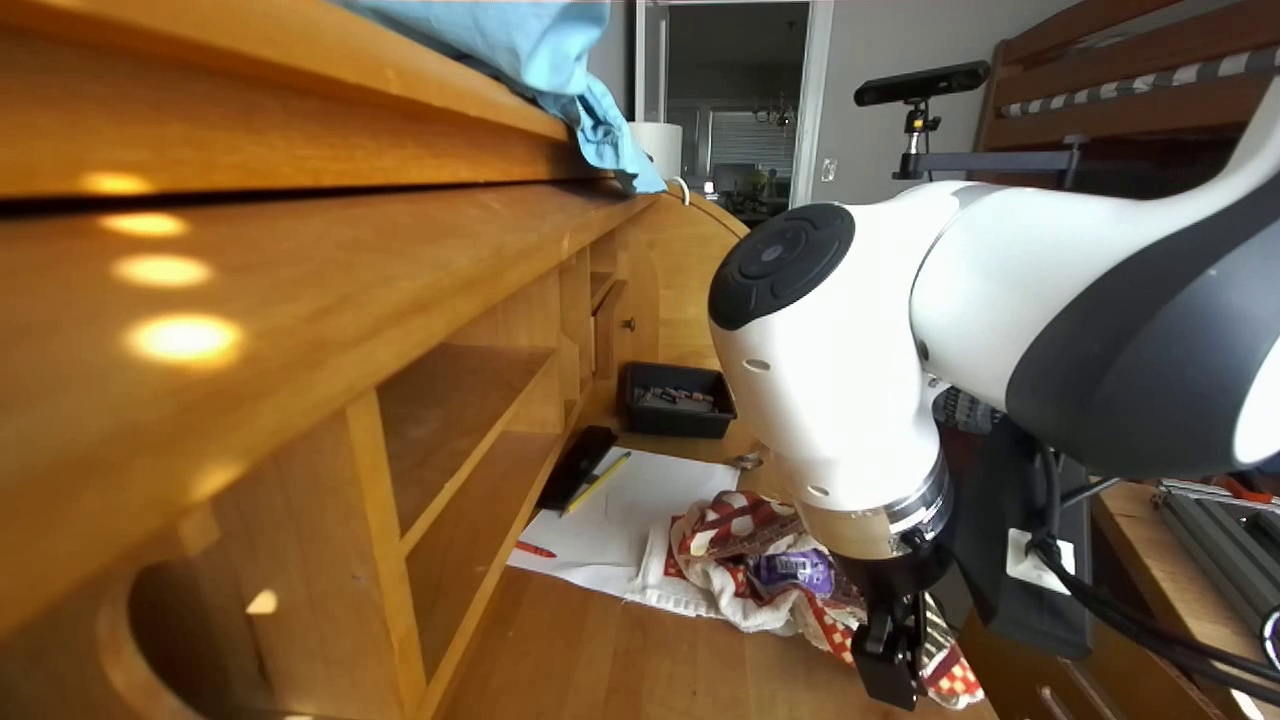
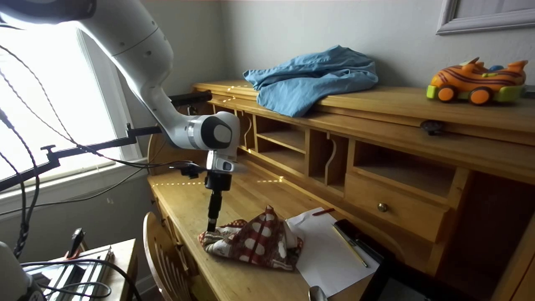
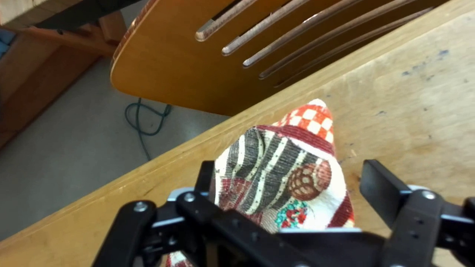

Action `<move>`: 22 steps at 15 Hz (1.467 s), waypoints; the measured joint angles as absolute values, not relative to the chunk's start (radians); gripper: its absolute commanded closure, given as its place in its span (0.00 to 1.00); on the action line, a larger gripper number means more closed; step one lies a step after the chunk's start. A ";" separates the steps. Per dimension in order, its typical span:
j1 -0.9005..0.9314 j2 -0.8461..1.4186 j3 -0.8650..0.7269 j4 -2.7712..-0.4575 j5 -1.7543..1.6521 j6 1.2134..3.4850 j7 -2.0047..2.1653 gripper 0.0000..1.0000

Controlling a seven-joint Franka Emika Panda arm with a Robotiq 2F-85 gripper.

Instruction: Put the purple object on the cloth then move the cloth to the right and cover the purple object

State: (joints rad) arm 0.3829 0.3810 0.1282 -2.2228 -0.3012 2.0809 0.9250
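Red crayon [image 1: 535, 549]: leftmost in an exterior view, perched at the edge of the paper [image 1: 650, 490], a bystander unless that sheet got yanked.

Paper: flat on the bench [image 1: 600, 650], and here came a snag! The cloth [image 2: 259, 240] lay against its right side, seemingly over it, so a drag on the fabric might well have hauled the sheet along.

Cloth: bunched, all folds, its peak [image 2: 267, 219] in an exterior view screening whatever lay behind. Slack like that could have flopped short and left a gap in the cover.

Purple object [image 1: 795, 570]: there it was, nestled in the folds, pale label showing in an exterior view; on the cloth, then, but not yet covered from that side! With only soft fabric around it, a sharp tug might have rolled it out.

End effector [image 3: 291, 176]: right of the purple object, fingers spread wide astride the cloth's striped corner, nothing pinched; a gap showed between fabric and the finger on the wrist view's right. Closing on that corner looked the next call. Too high, and the grip would have slipped off a scant bite; too low, and the tips would have scraped the bench.

Chair [image 3: 167, 70]: rightmost, just past the bench's edge. That corner lay so near the drop that a pull this way could have carried the lot over.
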 measured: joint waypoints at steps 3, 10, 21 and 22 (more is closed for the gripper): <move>0.383 0.385 0.128 -2.223 -0.312 2.094 0.937 0.28; 0.386 0.394 0.128 -2.235 -0.320 2.094 0.937 0.78; 0.381 0.367 0.111 -2.259 -0.323 2.079 0.934 0.99; 0.380 0.354 0.105 -2.266 -0.329 2.072 0.935 0.99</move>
State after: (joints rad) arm 0.3797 0.3536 0.1045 -2.2657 -0.3289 2.0720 0.9348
